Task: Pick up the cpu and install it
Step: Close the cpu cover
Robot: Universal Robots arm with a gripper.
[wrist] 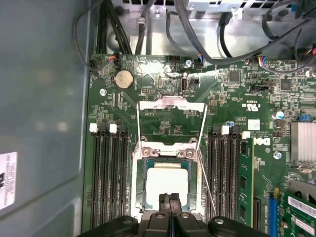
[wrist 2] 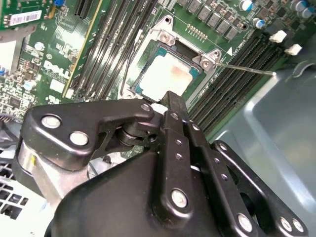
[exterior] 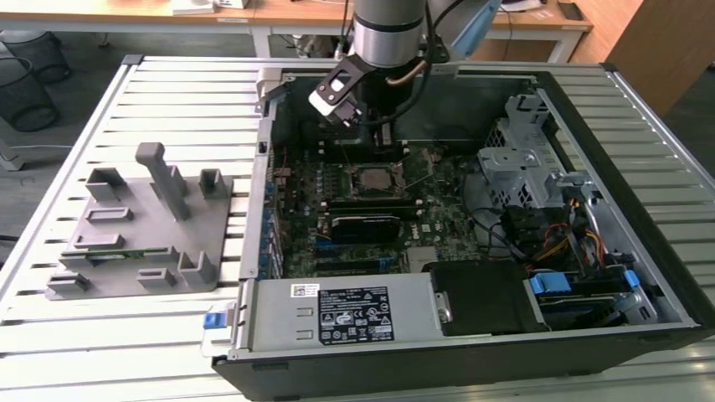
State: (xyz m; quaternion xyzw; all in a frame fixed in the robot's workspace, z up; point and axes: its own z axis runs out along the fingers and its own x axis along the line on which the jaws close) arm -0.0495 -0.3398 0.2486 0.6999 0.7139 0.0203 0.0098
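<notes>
One cpu (wrist: 167,183) lies seated in its socket (wrist: 165,150); gripper (wrist: 170,200), fingers pinched together, sits at its edge; install likely nearly done, clamp frame (wrist: 170,102) not yet closed.

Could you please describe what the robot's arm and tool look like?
The arm is a silver-grey cylinder with a black cable looping beside it. The tool is black, built of jointed links with round silver pins.

The exterior view looks down on the whole computer case (exterior: 447,373); both wrist views (far closer) share its socket (wrist: 163,153).
</notes>
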